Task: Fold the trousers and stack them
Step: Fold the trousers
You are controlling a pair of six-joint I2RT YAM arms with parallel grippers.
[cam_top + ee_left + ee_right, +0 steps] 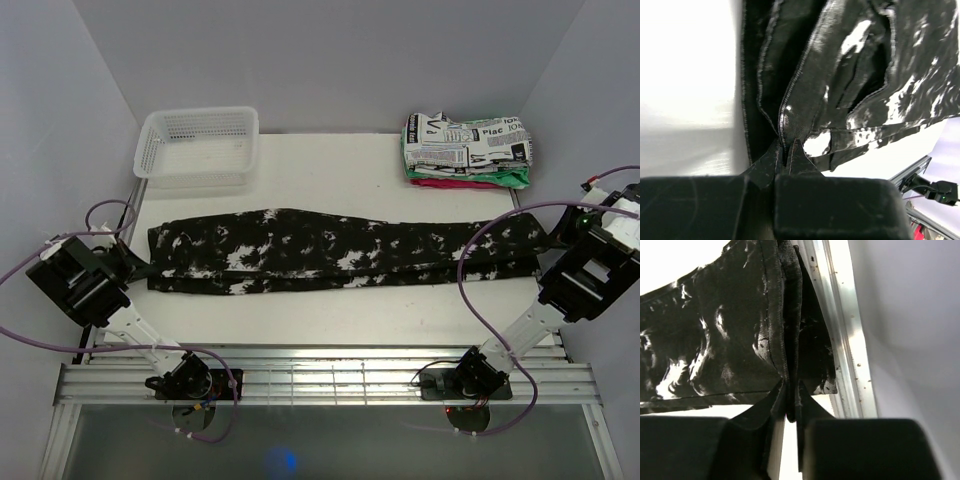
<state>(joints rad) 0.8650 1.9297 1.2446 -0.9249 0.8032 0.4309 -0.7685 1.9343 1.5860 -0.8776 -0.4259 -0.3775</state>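
Observation:
The trousers (330, 250), black with white splotches, lie stretched lengthwise across the white table, folded along their length. At their left end my left gripper (138, 262) is shut on the fabric; in the left wrist view the hem of the trousers (805, 95) runs down into the pinch of the gripper (786, 150). My right gripper (556, 236) holds the right end at the table's right edge. The right wrist view has the stitched edge of the trousers (740, 340) clamped where the gripper (791, 392) pinches it.
A white mesh basket (197, 147) stands at the back left. A stack of folded garments (465, 150), newspaper print on top with red and green beneath, sits at the back right. The metal rail (840, 330) of the table's right edge runs beside my right gripper.

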